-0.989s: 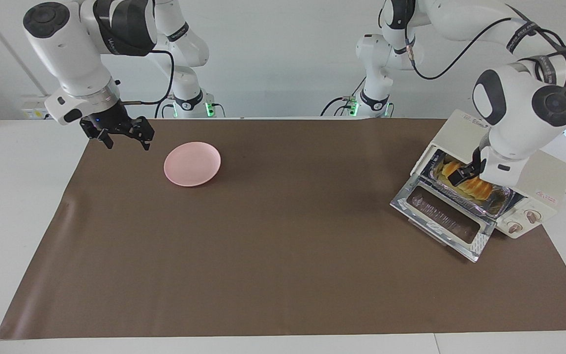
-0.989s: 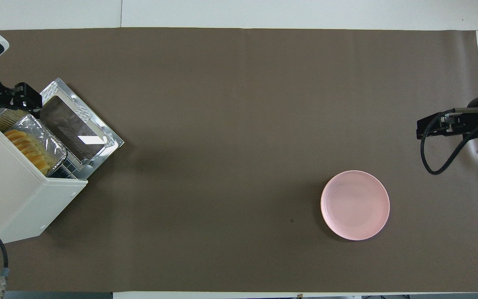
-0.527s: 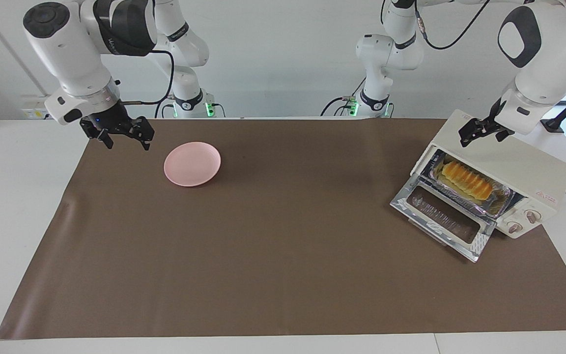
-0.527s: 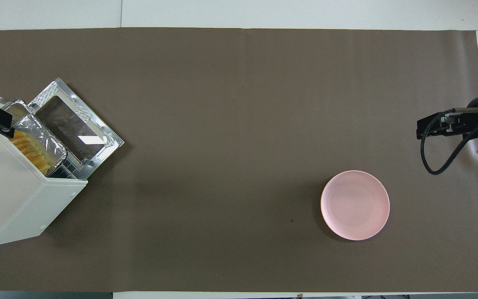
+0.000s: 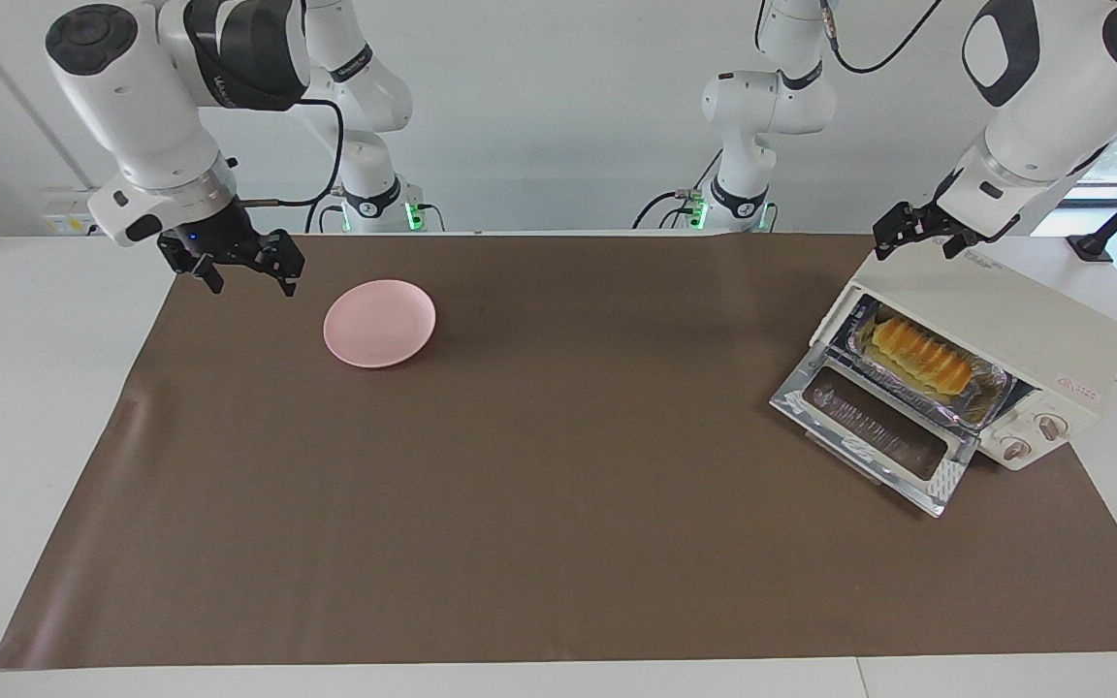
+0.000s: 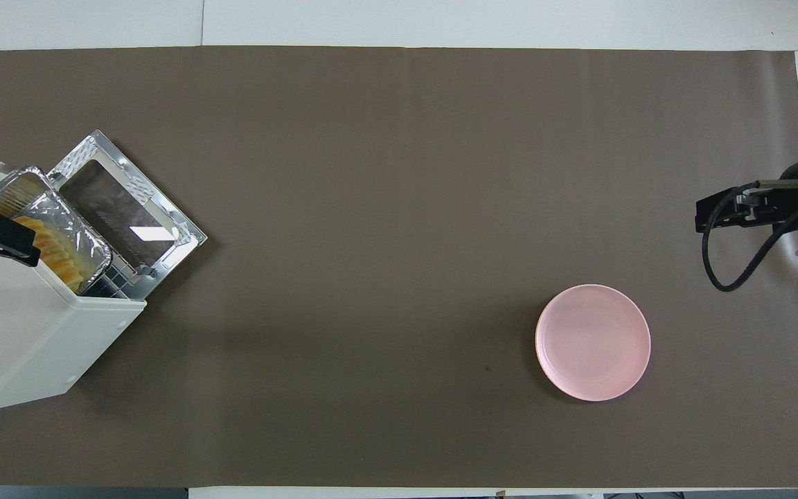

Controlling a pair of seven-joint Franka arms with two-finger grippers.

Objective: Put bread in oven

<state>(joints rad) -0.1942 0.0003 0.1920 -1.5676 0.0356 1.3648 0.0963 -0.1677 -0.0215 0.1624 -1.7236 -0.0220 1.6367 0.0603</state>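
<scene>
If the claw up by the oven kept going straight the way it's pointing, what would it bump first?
The left gripper, jaws open, points down over the oven. It would probably meet the oven's top first, near its corner, not the bread inside, though depth is uncertain.

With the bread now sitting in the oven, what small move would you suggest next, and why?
Probably bring the left pincer down to the edge of the drop-down door and start lifting it shut: the bread lies in its foil tray inside the oven, and that pincer hangs open and empty above the oven.
</scene>
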